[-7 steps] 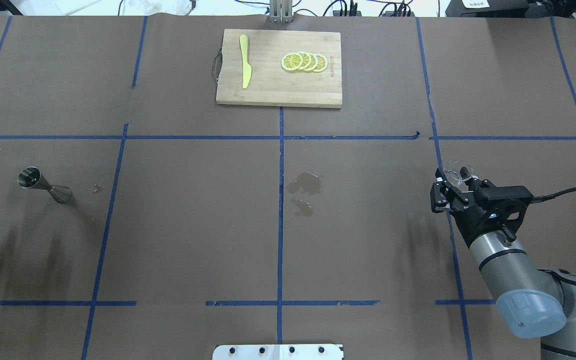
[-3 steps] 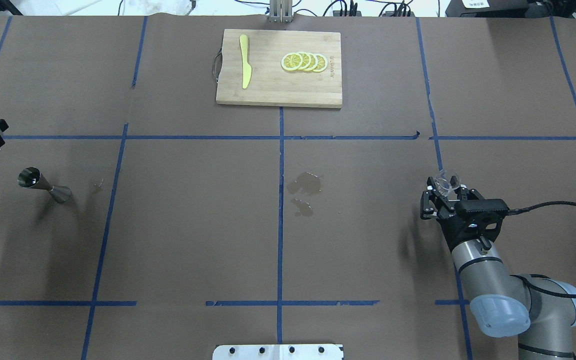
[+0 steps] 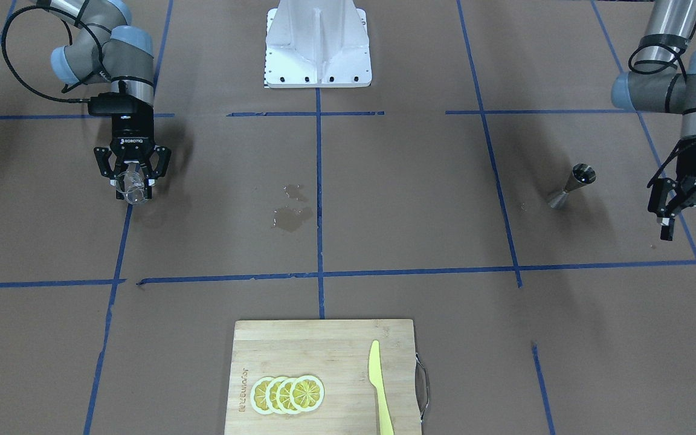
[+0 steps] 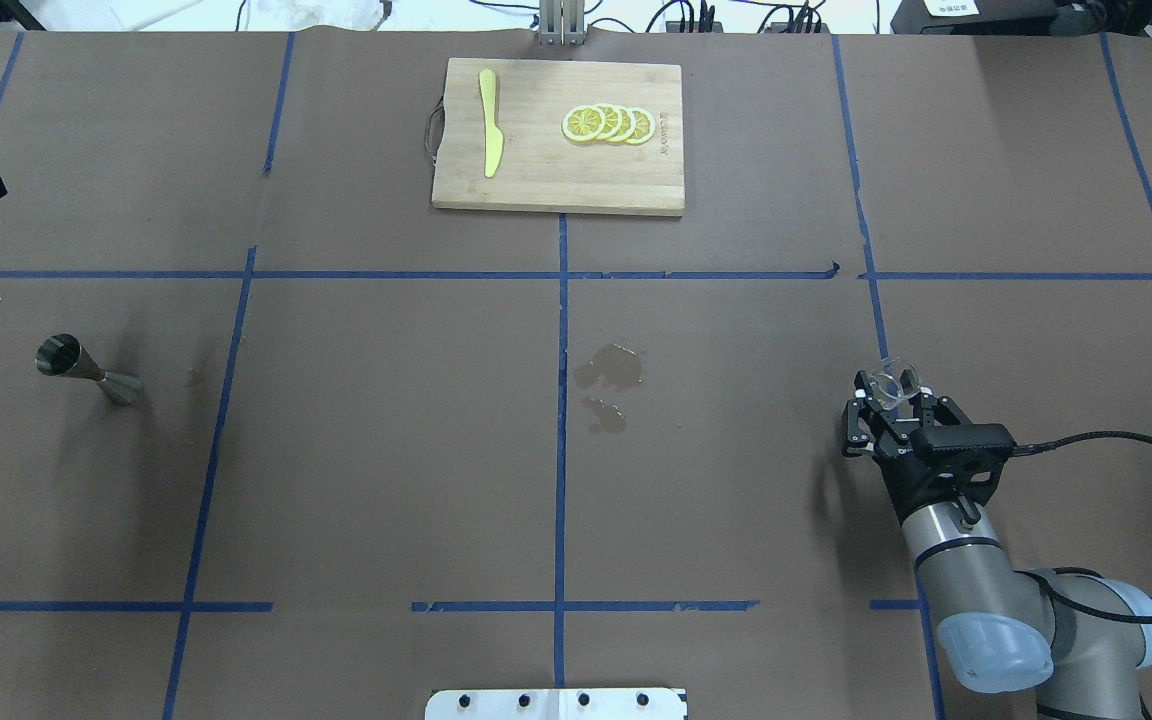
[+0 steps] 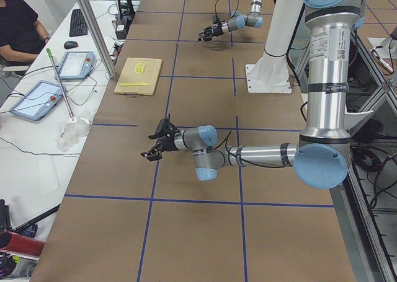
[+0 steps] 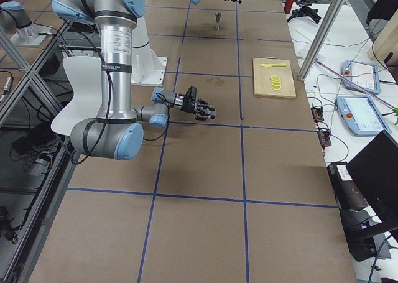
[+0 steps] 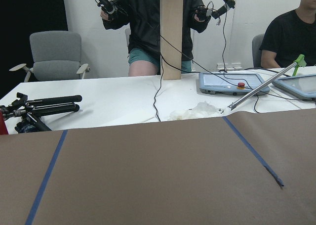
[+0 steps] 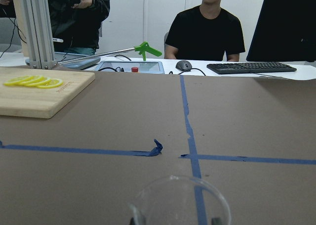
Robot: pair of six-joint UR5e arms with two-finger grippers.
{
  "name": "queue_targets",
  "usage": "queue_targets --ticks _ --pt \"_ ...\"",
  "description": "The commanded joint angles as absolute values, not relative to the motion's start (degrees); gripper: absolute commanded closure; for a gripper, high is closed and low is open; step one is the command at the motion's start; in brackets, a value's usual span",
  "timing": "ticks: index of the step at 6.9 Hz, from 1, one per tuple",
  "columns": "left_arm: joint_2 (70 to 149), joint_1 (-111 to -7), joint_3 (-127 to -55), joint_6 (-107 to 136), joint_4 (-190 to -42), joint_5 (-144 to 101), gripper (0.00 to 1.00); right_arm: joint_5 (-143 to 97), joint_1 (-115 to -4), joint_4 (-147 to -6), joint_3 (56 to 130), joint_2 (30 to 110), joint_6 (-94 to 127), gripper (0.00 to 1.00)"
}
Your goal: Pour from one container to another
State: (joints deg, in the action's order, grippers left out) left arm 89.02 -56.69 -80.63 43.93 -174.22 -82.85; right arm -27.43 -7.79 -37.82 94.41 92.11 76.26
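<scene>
The right gripper (image 4: 889, 394) is seen clamped on the glass cup (image 4: 894, 377) near the table's right edge, the left gripper (image 3: 694, 234) is held spread and empty beside the jigger (image 3: 571, 187) near the left edge, and the carrying-over and pouring are judged not yet done.

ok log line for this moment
right hand: shut on small clear glass cup, aloft | left hand: open, empty | grey steel hourglass jigger: upright, untouched

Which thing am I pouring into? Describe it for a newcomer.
From the wooden cutting board at the table's far edge, look to the robot's left end. A small metal measuring cup stands alone there. It is grey and hourglass-shaped, unlike the clear glass cup in the right tool.
</scene>
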Motion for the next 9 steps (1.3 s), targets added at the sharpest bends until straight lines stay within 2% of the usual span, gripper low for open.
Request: queue_targets --ticks 1,3,6,7,8,9 --pt "90.79 -62.2 -82.96 42.64 -165.88 -93.98 0.0 -24.7 -6.51 -33.14 90.62 92.02 76.03 1.0" --pt "91.05 -67.74 -89.0 40.87 -155.43 -107.78 0.0 -23.03 -5.45 -33.13 90.35 91.15 76.03 1.0" --pt "91.05 -70.4 -90.96 40.78 -152.14 -113.2 0.0 -23.03 -5.19 -33.05 89.03 91.05 76.2 1.0" --pt "90.97 -70.4 -91.49 40.78 -152.14 -113.2 0.0 -22.77 -5.1 -33.05 88.77 91.05 76.46 0.78" --pt "90.79 -70.49 -91.93 40.78 -152.14 -113.12 0.0 -21.89 -5.1 -33.05 88.68 90.97 76.55 0.03" --pt "90.62 -70.58 -92.37 40.78 -152.05 -113.2 0.0 -21.88 -5.1 -33.05 88.94 90.97 76.55 0.0"
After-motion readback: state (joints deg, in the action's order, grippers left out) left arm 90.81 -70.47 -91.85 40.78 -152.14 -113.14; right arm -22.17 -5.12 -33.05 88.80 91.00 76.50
